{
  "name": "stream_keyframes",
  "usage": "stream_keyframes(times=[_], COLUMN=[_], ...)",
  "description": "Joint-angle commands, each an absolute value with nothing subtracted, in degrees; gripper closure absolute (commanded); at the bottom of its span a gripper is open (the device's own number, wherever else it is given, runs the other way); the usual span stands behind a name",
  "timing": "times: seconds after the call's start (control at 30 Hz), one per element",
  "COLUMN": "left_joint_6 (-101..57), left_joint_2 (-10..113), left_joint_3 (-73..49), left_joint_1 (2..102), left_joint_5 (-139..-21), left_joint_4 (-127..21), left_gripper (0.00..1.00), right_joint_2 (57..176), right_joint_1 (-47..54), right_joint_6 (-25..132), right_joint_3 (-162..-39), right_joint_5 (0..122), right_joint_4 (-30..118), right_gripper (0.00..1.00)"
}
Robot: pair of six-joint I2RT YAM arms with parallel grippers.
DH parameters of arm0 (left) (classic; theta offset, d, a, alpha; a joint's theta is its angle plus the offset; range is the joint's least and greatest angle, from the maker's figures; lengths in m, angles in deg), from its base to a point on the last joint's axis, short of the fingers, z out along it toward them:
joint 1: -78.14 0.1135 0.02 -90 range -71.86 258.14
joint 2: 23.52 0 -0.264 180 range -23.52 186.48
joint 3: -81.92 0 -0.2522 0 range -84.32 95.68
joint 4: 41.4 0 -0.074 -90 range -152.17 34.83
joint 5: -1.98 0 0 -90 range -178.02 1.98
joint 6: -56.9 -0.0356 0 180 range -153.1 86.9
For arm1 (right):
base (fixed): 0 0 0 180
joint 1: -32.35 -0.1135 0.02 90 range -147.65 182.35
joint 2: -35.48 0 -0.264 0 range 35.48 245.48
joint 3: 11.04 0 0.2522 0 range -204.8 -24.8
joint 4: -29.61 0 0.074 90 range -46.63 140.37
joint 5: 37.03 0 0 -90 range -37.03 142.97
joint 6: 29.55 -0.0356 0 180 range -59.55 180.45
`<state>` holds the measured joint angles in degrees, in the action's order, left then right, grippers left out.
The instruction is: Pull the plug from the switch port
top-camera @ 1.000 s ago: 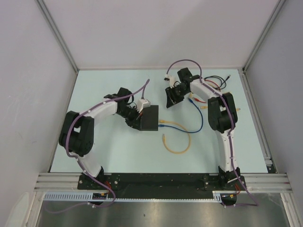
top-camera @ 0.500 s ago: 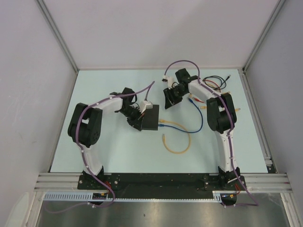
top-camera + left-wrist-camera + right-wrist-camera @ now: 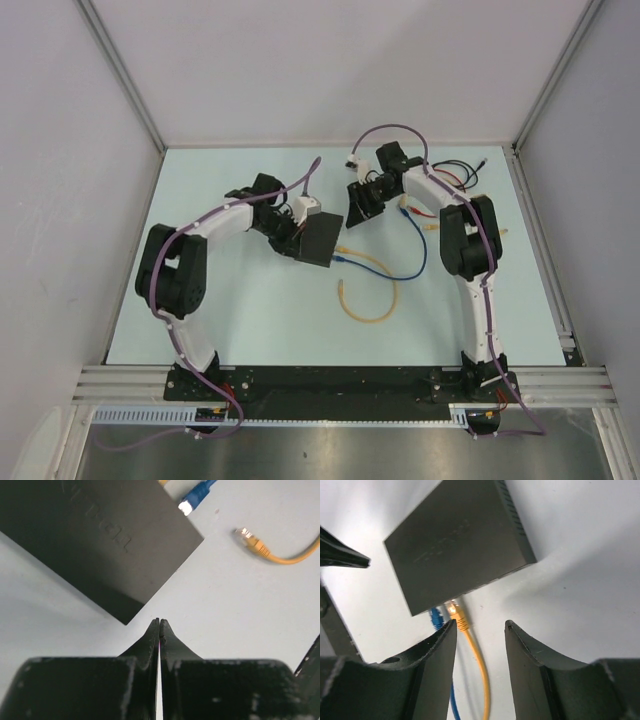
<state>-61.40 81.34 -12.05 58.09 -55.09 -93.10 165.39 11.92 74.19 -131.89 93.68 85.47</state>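
Two plugs meet the switch (image 3: 318,240) in the middle of the tabletop (image 3: 250,330): blue plug (image 3: 436,616) and yellow plug (image 3: 456,612). Right tool (image 3: 479,625), fingers apart, should straddle one squarely; left tool (image 3: 159,622), pressed together beside the switch corner, should brace it.

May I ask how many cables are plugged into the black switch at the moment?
2: a blue plug and a yellow plug, side by side in the lower edge of the switch in the right wrist view. Other ports may be hidden.

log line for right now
left jaws: shut, empty, beside switch | right jaws: open, aimed at yellow plug, blue plug | both plugs in switch
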Motion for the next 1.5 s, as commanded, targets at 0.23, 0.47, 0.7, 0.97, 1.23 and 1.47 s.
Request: stream_keyframes(times=[0.23, 0.47, 0.7, 0.97, 1.23, 1.47], left_joint_6=[-47.52, -47.78, -47.17, -47.78, -47.87, -48.22], left_joint_2=[85.19, 88.19, 89.33, 88.72, 88.54, 88.10], left_joint_3=[-7.86, -6.18, -7.15, -7.50, -8.29, -8.90], left_joint_1=[58.28, 58.11, 57.49, 56.26, 55.47, 54.85], left_joint_5=[-56.28, -59.98, -61.39, -62.18, -63.15, -63.68], left_joint_4=[-87.86, -87.42, -86.81, -86.81, -86.63, -86.37], left_gripper=[1.00, 1.00, 1.00, 1.00, 1.00, 1.00], right_joint_2=[171.36, 173.12, 174.70, 176.02, 177.87, 178.83], right_joint_1=[11.96, 11.17, 10.02, 9.15, 8.18, 8.18], right_joint_6=[77.24, 78.38, 80.66, 82.95, 84.09, 84.01], right_joint_3=[-135.10, -136.07, -136.24, -136.77, -137.56, -137.74], right_joint_5=[106.41, 106.41, 106.59, 107.37, 107.03, 106.06], right_joint_4=[89.68, 90.65, 92.06, 93.55, 94.43, 93.91], right_gripper=[0.54, 0.55, 0.56, 0.59, 0.65, 0.76])
